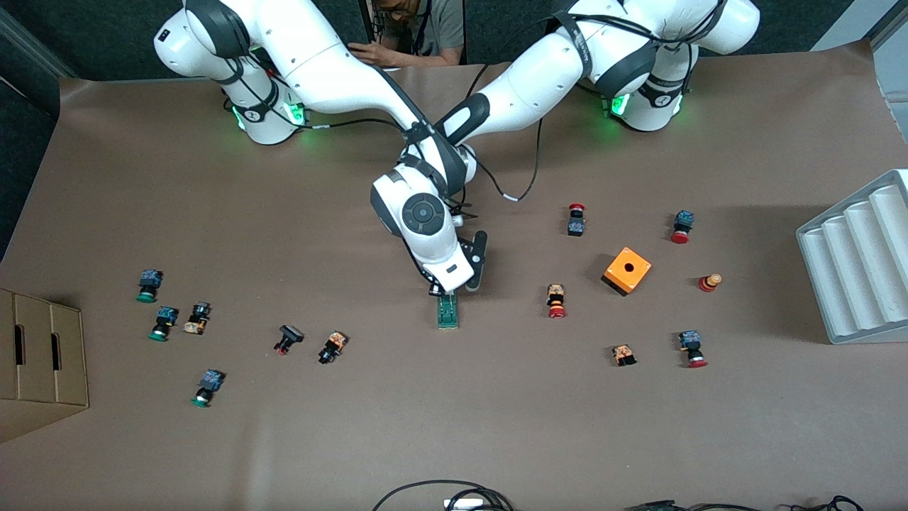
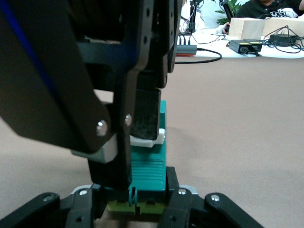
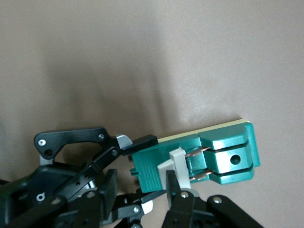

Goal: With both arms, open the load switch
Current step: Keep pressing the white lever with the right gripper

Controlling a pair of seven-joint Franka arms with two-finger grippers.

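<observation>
The green load switch (image 1: 447, 314) lies flat in the middle of the table. Its end toward the robots' bases is covered by both hands. My left gripper (image 1: 460, 289) is shut on that end, one finger on each long side of the load switch (image 2: 149, 166), as the left wrist view shows around the left gripper (image 2: 135, 199). My right gripper (image 1: 441, 287) stands over the same end with its jaws apart. In the right wrist view, one finger (image 3: 174, 186) of the right gripper (image 3: 141, 187) rests against the white sliding piece (image 3: 176, 159), and the other hangs off the end of the load switch (image 3: 228, 142).
Push buttons lie scattered toward both ends of the table. An orange cube box (image 1: 627, 270) stands toward the left arm's end, with a grey ridged tray (image 1: 858, 255) at that edge. A cardboard box (image 1: 42, 355) sits at the right arm's end. Cables (image 1: 454, 497) lie at the near edge.
</observation>
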